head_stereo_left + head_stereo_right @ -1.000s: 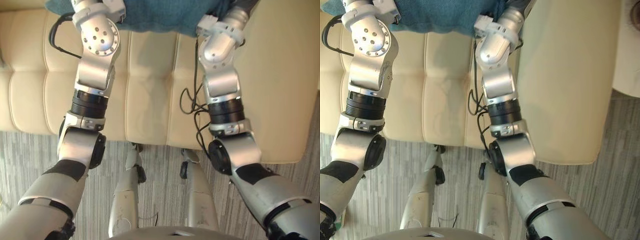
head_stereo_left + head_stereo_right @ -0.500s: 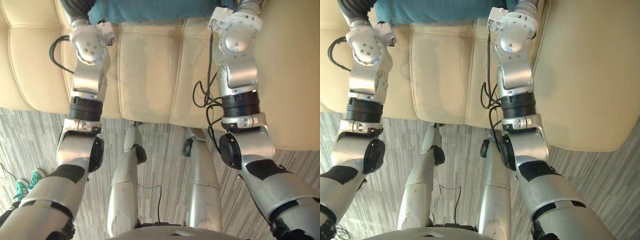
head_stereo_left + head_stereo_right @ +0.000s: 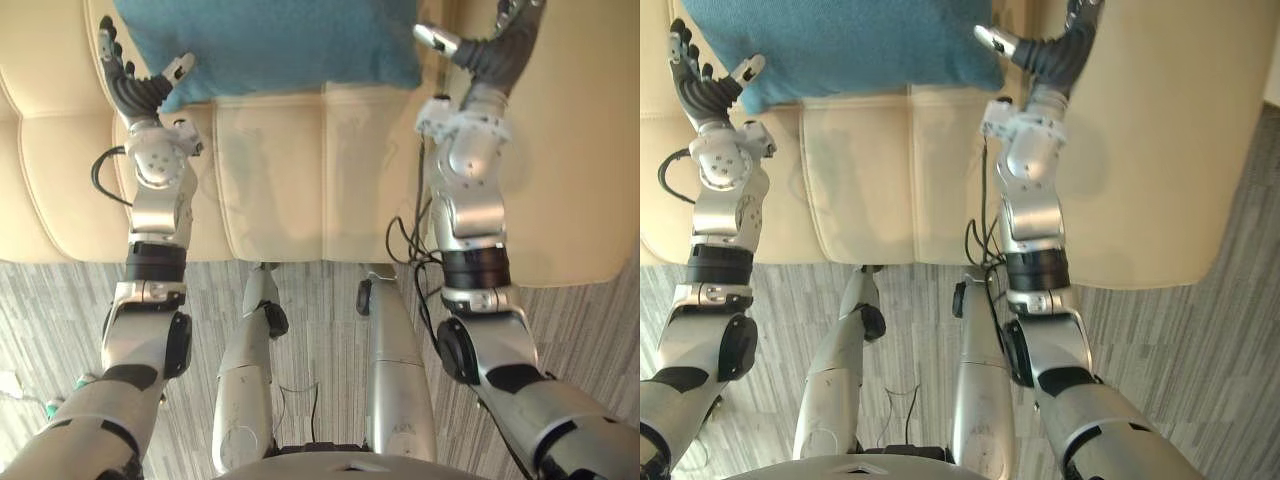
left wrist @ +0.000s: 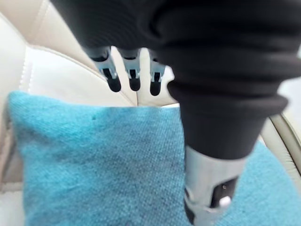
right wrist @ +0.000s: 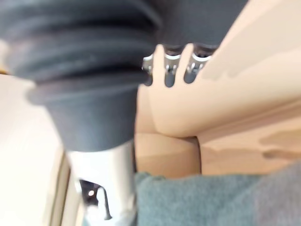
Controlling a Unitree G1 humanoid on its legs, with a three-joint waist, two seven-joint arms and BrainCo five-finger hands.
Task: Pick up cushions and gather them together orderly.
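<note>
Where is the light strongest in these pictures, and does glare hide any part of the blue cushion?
Left wrist view: the cream sofa beyond the left hand is brightest, nearly washed out; the blue cushion is evenly lit, no glare. Right wrist view: a bright patch on the sofa past the right hand, duller below. Left eye view: soft light, cushion plainly seen.

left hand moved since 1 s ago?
Yes. The left hand has pulled back toward the sofa's front edge, now open at the blue cushion's near corner.
</note>
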